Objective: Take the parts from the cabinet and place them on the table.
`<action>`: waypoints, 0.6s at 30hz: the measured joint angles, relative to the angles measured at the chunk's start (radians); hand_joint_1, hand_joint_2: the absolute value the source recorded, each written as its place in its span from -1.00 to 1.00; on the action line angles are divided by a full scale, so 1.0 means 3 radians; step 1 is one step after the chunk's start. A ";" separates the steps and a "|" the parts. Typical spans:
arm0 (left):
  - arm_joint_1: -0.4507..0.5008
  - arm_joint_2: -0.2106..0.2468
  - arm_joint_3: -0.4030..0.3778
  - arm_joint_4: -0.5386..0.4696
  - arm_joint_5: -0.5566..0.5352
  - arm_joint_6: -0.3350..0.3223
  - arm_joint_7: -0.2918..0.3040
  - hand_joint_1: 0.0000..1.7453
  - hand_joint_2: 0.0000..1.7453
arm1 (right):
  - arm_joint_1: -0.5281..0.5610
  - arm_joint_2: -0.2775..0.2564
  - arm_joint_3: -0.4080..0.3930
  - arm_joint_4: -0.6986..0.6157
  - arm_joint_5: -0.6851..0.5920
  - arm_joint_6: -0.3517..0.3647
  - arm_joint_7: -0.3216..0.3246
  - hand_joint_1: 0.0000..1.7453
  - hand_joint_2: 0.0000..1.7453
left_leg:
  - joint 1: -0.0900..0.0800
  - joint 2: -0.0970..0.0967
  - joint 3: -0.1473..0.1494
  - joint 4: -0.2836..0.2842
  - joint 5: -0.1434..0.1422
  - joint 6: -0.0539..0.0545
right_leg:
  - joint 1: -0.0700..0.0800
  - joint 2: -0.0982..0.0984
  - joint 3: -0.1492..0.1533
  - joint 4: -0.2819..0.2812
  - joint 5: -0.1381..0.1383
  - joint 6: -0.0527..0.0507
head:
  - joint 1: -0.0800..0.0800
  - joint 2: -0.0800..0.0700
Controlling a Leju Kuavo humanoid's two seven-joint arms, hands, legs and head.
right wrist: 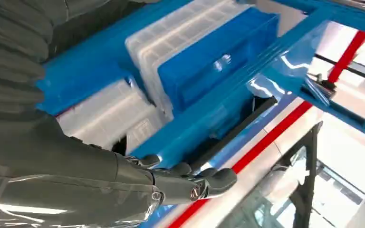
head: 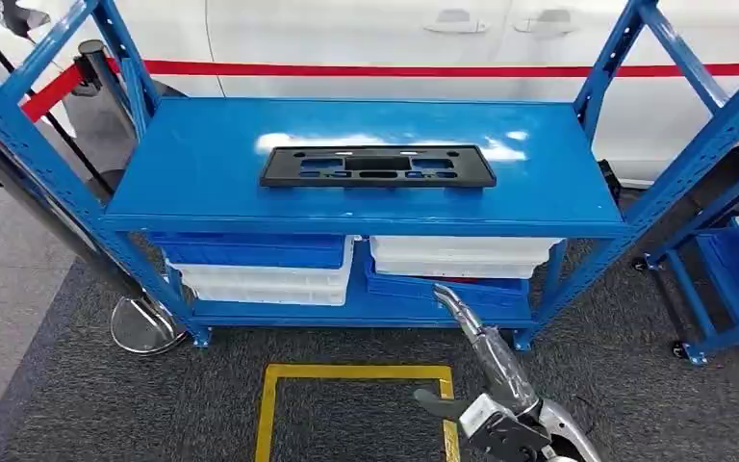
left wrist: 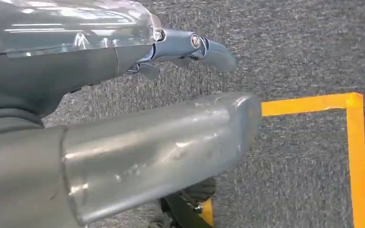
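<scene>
Carpet (head: 106, 404) nearest: grey, with a yellow tape square (head: 351, 372) marked on it. Right robot hand (head: 462, 308) is raised at the lower right of the head view, fingers stretched out toward the blue rack (head: 577, 217), close together and holding nothing. Left robot hand (left wrist: 190, 47) hangs over the carpet near the yellow tape (left wrist: 356, 147) in its wrist view, fingers extended, nothing in it.

Lower shelf of the rack carries stacked blue and white bins (head: 260, 265) on the left and a second stack (head: 457, 258) on the right. In the right wrist view the bins (right wrist: 209, 57) sit above the fingers.

Part (head: 377, 166) lies flat on the rack's top shelf, roughly centred, well apart from both hands. It is a black plastic frame, long and rectangular, with several rectangular cutouts showing the blue shelf through.

Behind the rack: white car body (head: 366, 38) with a red barrier belt in front of it.
</scene>
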 joint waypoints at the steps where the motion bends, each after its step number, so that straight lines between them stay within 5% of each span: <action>1: -0.0002 0.0000 0.0003 0.0004 -0.0010 -0.0001 0.0000 -1.00 -1.00 | -0.0034 -0.0013 0.0052 0.0003 0.0102 -0.0027 0.0033 -1.00 1.00 | -0.0005 0.0002 -0.0005 0.0001 0.0000 0.0001 | -0.0001 0.0000 -0.0125 0.0253 -0.0104 0.0006 | 0.0000 0.0000; 3: -0.0004 0.0001 0.0014 0.0018 -0.0051 -0.0008 -0.0004 -1.00 -1.00 | -0.0098 -0.0037 0.0166 0.0010 0.0315 -0.0083 0.0113 -1.00 1.00 | -0.0020 0.0001 -0.0005 0.0002 0.0000 0.0002 | -0.0001 0.0000 -0.0251 0.0499 -0.0123 0.0005 | 0.0000 0.0000; 6: -0.0013 -0.0001 0.0033 0.0028 -0.0098 -0.0010 -0.0010 -1.00 -1.00 | -0.0251 -0.0062 0.0342 0.0019 0.0592 -0.0156 0.0244 -1.00 1.00 | -0.0045 -0.0006 0.0021 0.0002 -0.0003 0.0003 | 0.0023 0.0000 0.0096 -0.0208 0.0312 -0.0056 | 0.0003 0.0000; 7: -0.0019 -0.0004 0.0037 0.0033 -0.0116 -0.0013 -0.0013 -1.00 -1.00 | -0.0319 -0.0067 0.0403 0.0019 0.0676 -0.0177 0.0292 -1.00 1.00 | -0.0046 -0.0005 0.0025 0.0002 -0.0006 0.0000 | 0.0039 -0.0001 0.0218 -0.0487 0.0371 -0.0099 | 0.0003 0.0000; 11: -0.0041 -0.0013 0.0059 0.0047 -0.0168 -0.0020 -0.0024 -1.00 -1.00 | -0.0506 -0.0079 0.0671 0.0050 0.0971 -0.0250 0.0522 -1.00 1.00 | -0.0047 -0.0005 0.0006 -0.0014 0.0004 -0.0056 | 0.0061 -0.0004 0.0234 -0.0551 0.0356 -0.0116 | -0.0003 0.0000; 13: -0.0047 -0.0006 0.0058 0.0051 -0.0190 -0.0028 -0.0034 -1.00 -1.00 | -0.0608 -0.0084 0.0814 0.0076 0.1127 -0.0286 0.0660 -1.00 1.00 | -0.0060 -0.0008 -0.0001 0.0036 -0.0044 -0.0095 | 0.0007 -0.0020 0.0267 -0.0620 0.0392 -0.0152 | 0.0000 0.0000; 16: -0.0056 -0.0009 0.0062 0.0064 -0.0235 -0.0045 -0.0050 -1.00 -1.00 | -0.0758 -0.0084 0.1019 0.0137 0.1341 -0.0344 0.0846 -1.00 1.00 | -0.0020 -0.0002 -0.0327 0.0717 -0.0401 -0.0148 | 0.0000 -0.0026 0.0268 -0.0627 0.0395 -0.0169 | -0.0024 0.0000; 18: -0.0053 -0.0008 0.0066 0.0067 -0.0261 -0.0051 -0.0055 -1.00 -1.00 | -0.0842 -0.0084 0.1148 0.0199 0.1472 -0.0374 0.0982 -1.00 1.00 | 0.0003 -0.0002 -0.0507 0.1057 -0.0470 -0.0179 | -0.0003 -0.0031 0.0265 -0.0620 0.0393 -0.0166 | -0.0024 0.0000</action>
